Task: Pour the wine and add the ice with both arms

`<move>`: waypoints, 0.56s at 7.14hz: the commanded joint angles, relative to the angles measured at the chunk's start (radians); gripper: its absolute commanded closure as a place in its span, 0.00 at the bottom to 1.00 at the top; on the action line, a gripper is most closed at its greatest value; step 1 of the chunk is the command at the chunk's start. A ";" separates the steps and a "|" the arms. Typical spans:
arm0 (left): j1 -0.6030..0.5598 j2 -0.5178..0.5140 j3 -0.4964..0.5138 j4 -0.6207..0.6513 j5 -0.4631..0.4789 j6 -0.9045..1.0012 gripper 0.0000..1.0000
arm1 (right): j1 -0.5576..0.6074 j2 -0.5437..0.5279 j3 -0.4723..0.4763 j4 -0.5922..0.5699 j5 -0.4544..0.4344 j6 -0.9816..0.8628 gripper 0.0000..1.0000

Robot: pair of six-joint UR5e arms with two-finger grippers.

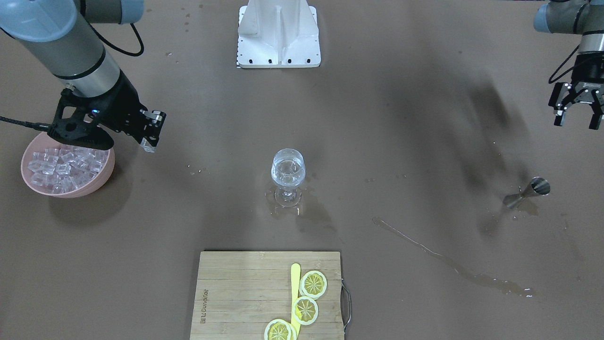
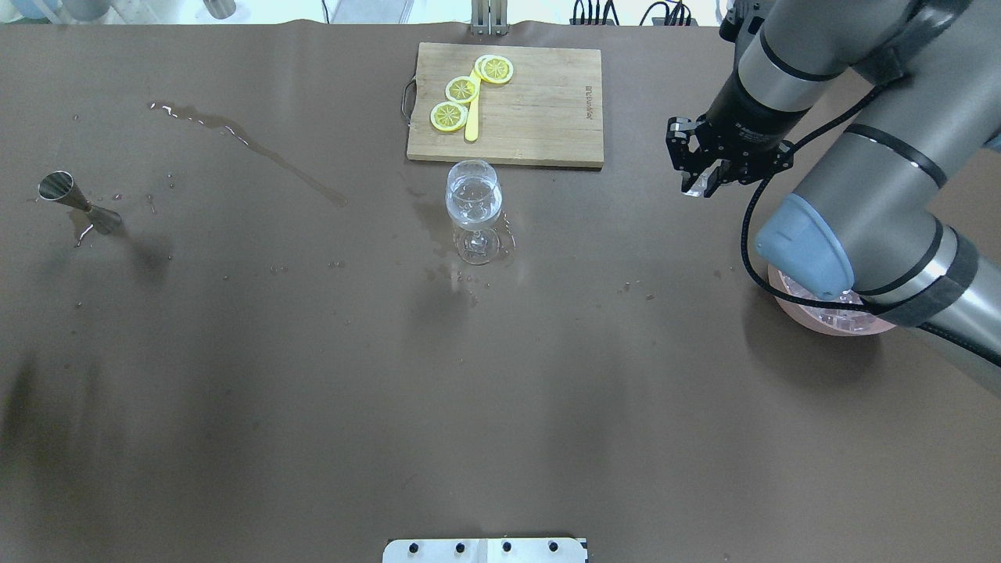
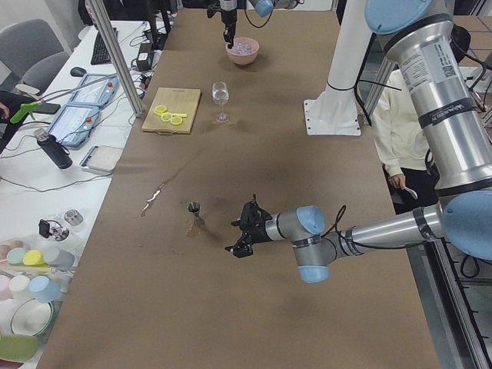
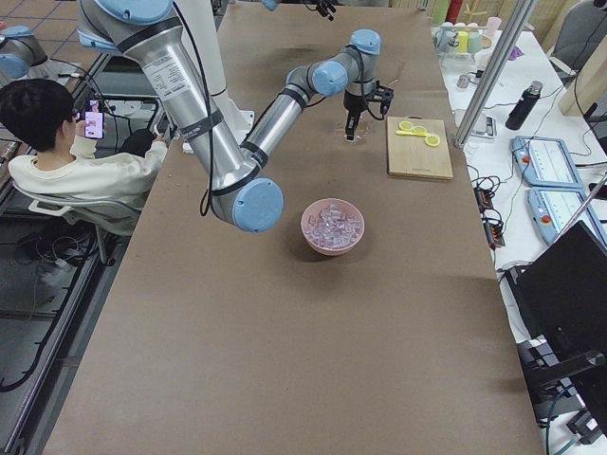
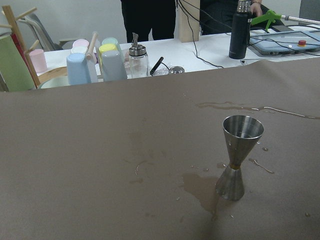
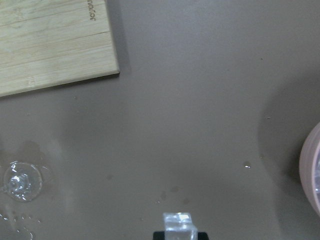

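Right gripper: fingers pinched together on a single ice cube. It was held above bare table, between the pink bowl and the stemmed glass, and much nearer the bowl. It was not over the glass.

The rest of the ice lay heaped in the bowl at the robot's right end of the table. From across the table, the right wrist blocked part of the heap.

The glass stood upright mid-table, on the robot's side of the cutting board and apart from it. A small amount of clear wine sat inside (wet patch around the foot).

Left gripper: fingers spread apart with nothing between them. It hung above the table at the robot's left end, near the steel jigger but not touching it. The jigger stood upright in a small puddle.

A long spill streak crossed the tabletop between the jigger and the board. Four lemon slices lay on the board.
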 commanded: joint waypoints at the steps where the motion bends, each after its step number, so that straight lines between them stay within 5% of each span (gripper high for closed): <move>1: -0.441 -0.187 -0.077 0.392 -0.480 0.171 0.04 | -0.027 0.132 -0.101 0.002 -0.022 0.083 0.98; 4: -0.458 -0.343 -0.110 0.732 -0.545 0.258 0.04 | -0.034 0.335 -0.328 0.008 -0.025 0.123 0.99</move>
